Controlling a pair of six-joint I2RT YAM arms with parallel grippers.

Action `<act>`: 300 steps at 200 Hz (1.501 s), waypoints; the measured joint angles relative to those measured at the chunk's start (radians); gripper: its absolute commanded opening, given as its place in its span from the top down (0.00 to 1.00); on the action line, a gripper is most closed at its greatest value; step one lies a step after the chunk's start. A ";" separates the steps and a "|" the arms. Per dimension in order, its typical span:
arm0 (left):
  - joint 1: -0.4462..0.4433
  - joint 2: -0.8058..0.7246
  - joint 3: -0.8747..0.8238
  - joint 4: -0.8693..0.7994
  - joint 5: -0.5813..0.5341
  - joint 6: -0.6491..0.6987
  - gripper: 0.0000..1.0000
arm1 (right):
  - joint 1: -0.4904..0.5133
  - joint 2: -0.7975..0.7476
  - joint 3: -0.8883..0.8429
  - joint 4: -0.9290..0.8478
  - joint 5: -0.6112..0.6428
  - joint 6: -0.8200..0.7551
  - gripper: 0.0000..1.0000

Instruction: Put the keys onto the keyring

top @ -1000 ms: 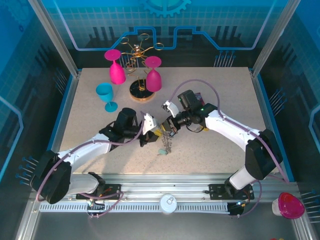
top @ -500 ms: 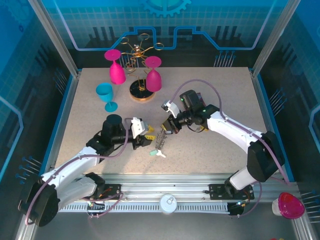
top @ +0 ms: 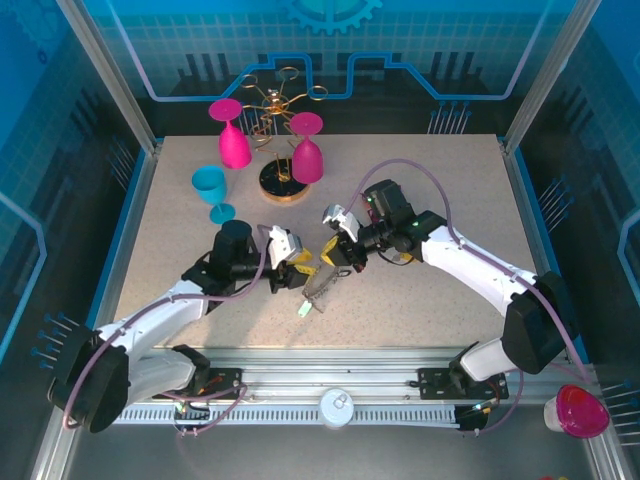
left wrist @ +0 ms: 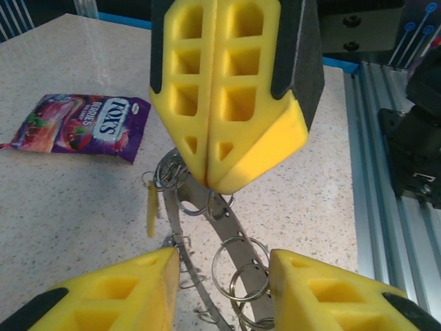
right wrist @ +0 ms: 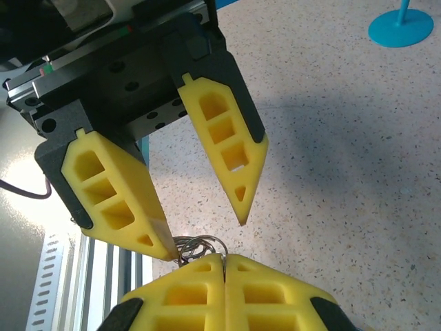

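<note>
Standing inside a booth with blue walls point(top: 420, 40), the table point(top: 440, 190) has a pale, speckled top. An aluminium rail point(top: 400, 365) runs along its near edge, where the two arms are fixed.

At the far side is a gold wire rack point(top: 280, 185) on a round base. Two pink goblets point(top: 234, 148) hang from it, one on each side, and they look turned over, with the foot upward. A blue goblet point(top: 211, 188) stands upright just to the left of them. I cannot tell what is inside any goblet. A cup with a pink lid point(top: 578, 410) sits beyond the rail at the near right corner. A purple candy pouch point(left wrist: 83, 127) lies flat on the table.

Near the middle of the table the two grippers meet. The right gripper point(left wrist: 212, 181) is fully closed and pinches the upper part of the keyring point(left wrist: 222, 227), which hangs down from its tips. The left gripper point(left wrist: 220, 269) is partly open. Its fingers stand one on each side of the hanging keyring and they grip nothing.

One of the keys, with a yellow tag point(left wrist: 151, 210), hangs from a wire loop of the keyring. A pale green tag point(top: 303, 311) is at the lower end of the keyring, and I cannot tell if it is attached.
</note>
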 measured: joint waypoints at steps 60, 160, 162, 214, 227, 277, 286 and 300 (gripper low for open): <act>0.003 0.030 0.016 0.000 0.075 -0.013 0.63 | 0.002 0.000 0.000 -0.018 -0.001 -0.037 1.00; 0.014 -0.029 0.028 -0.018 0.069 -0.013 0.63 | 0.003 -0.002 0.000 -0.031 0.021 -0.059 1.00; 0.014 -0.029 0.028 -0.019 0.068 -0.013 0.63 | 0.003 -0.003 0.000 -0.031 0.021 -0.059 1.00; 0.014 0.055 0.061 -0.024 0.059 -0.014 0.63 | 0.008 -0.017 0.000 -0.031 0.000 -0.059 1.00; 0.014 0.075 0.061 -0.019 0.066 -0.014 0.64 | 0.010 -0.017 0.000 -0.031 -0.003 -0.059 1.00; 0.014 0.098 0.063 -0.019 0.131 -0.014 0.66 | 0.015 -0.017 0.000 -0.031 -0.008 -0.059 1.00; 0.014 0.099 0.063 -0.019 0.138 -0.014 0.68 | 0.015 -0.017 0.000 -0.031 -0.008 -0.059 1.00; 0.014 0.103 0.063 -0.017 0.151 -0.014 0.70 | 0.017 -0.017 0.000 -0.031 -0.008 -0.060 1.00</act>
